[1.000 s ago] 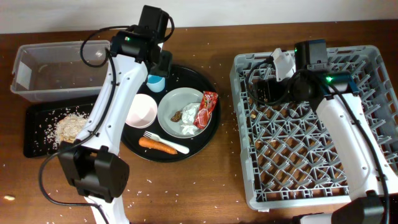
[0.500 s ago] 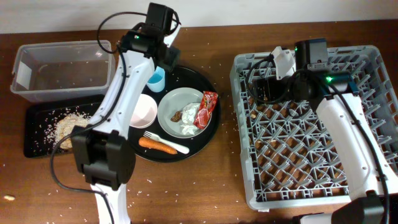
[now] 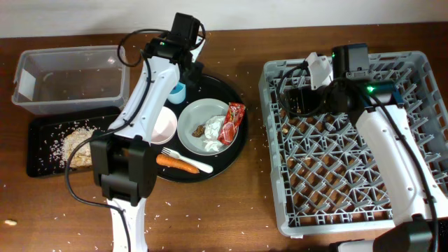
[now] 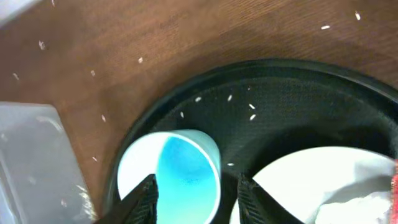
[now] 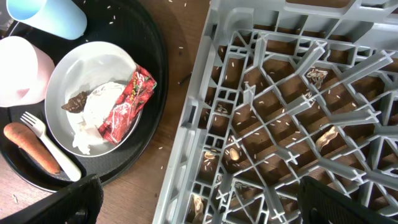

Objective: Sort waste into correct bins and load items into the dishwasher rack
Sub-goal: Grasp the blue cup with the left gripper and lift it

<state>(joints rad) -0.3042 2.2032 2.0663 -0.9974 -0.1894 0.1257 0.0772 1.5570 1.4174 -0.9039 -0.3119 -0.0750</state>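
Overhead first: left pincer (image 3: pixel 185 78) is coming down over the cup (image 3: pixel 176 92), which stands at the far-left edge of the round tray (image 3: pixel 224 87), mid-bench. Right pincer (image 3: pixel 294 103) hangs over the far-left corner of the rack (image 3: pixel 315 175), towards the bench's right edge

Left wrist: fingers (image 4: pixel 147 198) partly spread and still above the cup's rim, one over the blue inside, one just outside, with no squeeze visible

Right wrist: pincer wide and holding nothing, above the rack's left wall, with the plate (image 5: pixel 74 71) and wrapper (image 5: pixel 127 102) on the tray beside it

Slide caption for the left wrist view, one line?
Left gripper coming down above a light blue plastic cup on the round black tray.
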